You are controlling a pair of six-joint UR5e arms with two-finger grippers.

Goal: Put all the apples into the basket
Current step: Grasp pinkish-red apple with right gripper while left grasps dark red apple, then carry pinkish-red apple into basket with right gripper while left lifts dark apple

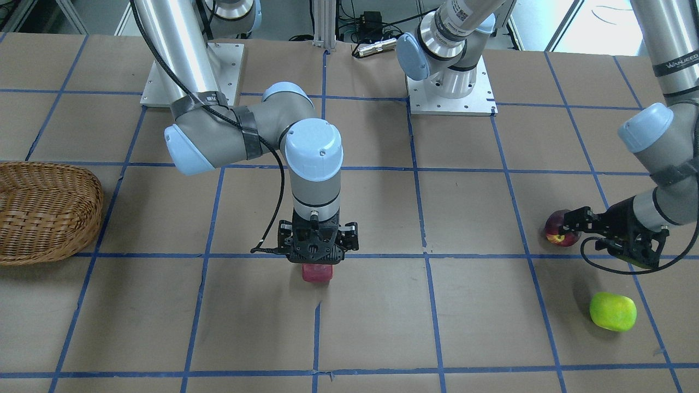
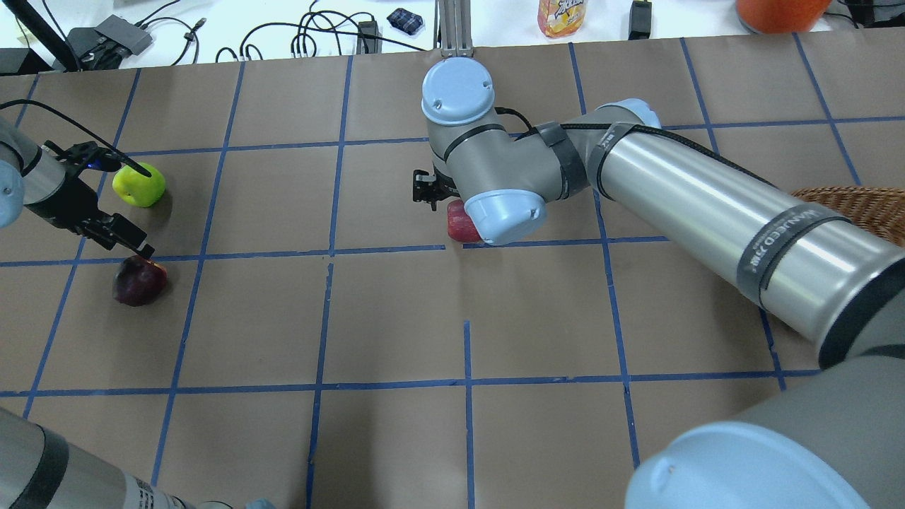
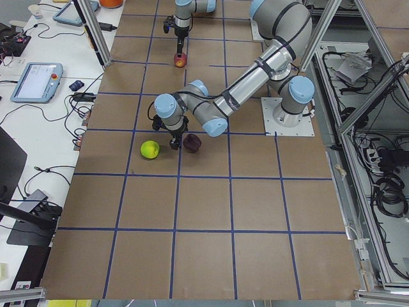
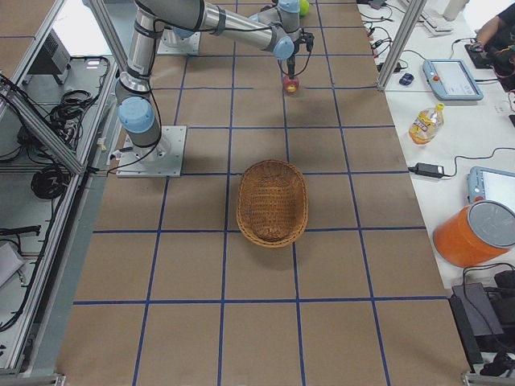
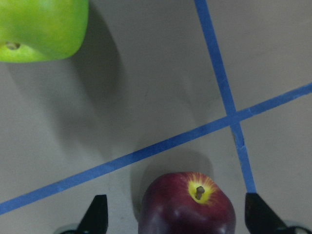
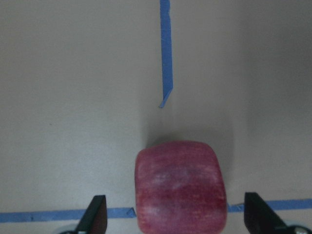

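The red apple (image 1: 317, 273) lies mid-table, seen also from overhead (image 2: 458, 223). My right gripper (image 1: 318, 257) hangs straight over it, open; in the right wrist view the apple (image 6: 180, 190) sits between the two fingertips (image 6: 95, 214), apart from both. The dark maroon apple (image 1: 560, 230) lies at the table's left end. My left gripper (image 1: 570, 224) is open just above it; in the left wrist view the apple (image 5: 187, 204) is between the fingers (image 5: 261, 217). The green apple (image 1: 612, 311) lies beside it (image 5: 41, 27). The wicker basket (image 1: 43, 213) stands empty at the right end (image 4: 272, 201).
Blue tape lines grid the brown table (image 1: 382, 316). The two arm base plates (image 1: 450, 95) are at the robot's side. Cables, a bottle (image 2: 562, 15) and an orange bucket (image 4: 479, 233) sit on the side bench beyond the table edge.
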